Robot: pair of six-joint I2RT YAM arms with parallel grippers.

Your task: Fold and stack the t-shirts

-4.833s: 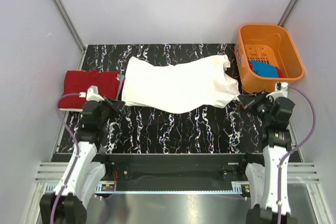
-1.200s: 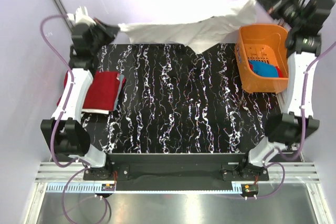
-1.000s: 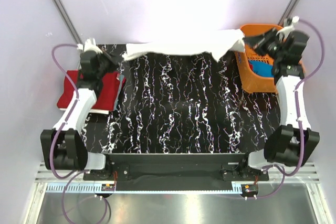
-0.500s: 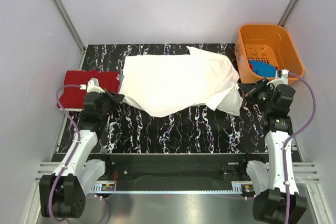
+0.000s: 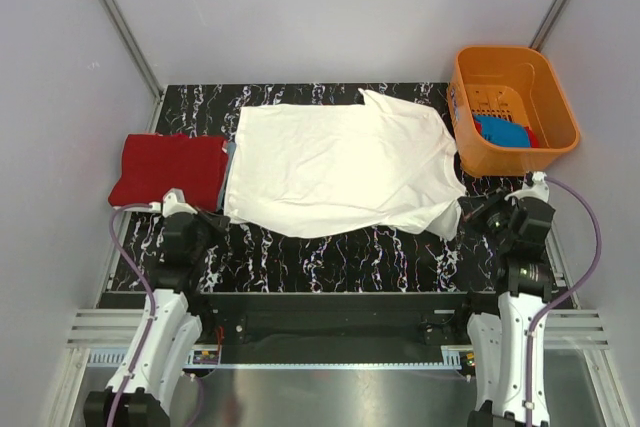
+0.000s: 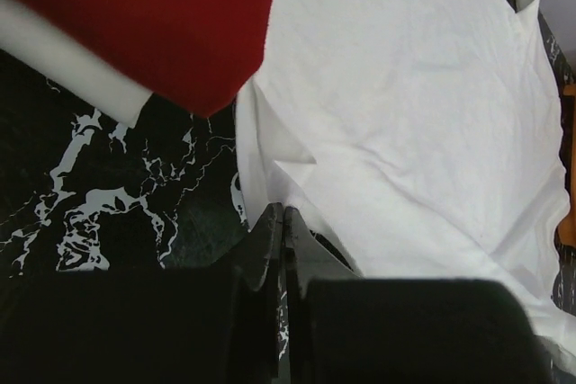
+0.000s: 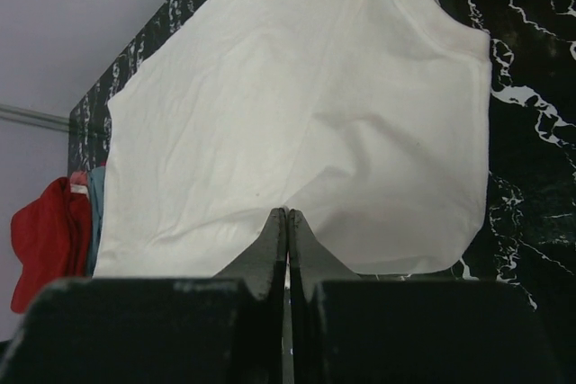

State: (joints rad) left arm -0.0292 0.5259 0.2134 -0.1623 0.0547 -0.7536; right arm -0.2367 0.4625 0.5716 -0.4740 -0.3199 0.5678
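Lengthwise, the white t-shirt point(image 5: 335, 162) is laid flat from left to right across the worktop point(image 5: 330, 252). Its neck is turned toward the basket point(image 5: 470, 67) and its hem lies beside the folded red t-shirt point(image 5: 165, 169). A blue t-shirt point(image 5: 500, 132) is seen in the basket. The left claw point(image 6: 281, 215) and right claw point(image 7: 286, 215) are pressed together at the white t-shirt's near edge; whether cloth is pinched cannot be told.

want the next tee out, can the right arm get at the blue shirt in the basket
Probably yes: the orange basket is open-topped, just beyond the right tool, with the blue shirt uncovered inside. The tool looks shut on the white shirt.
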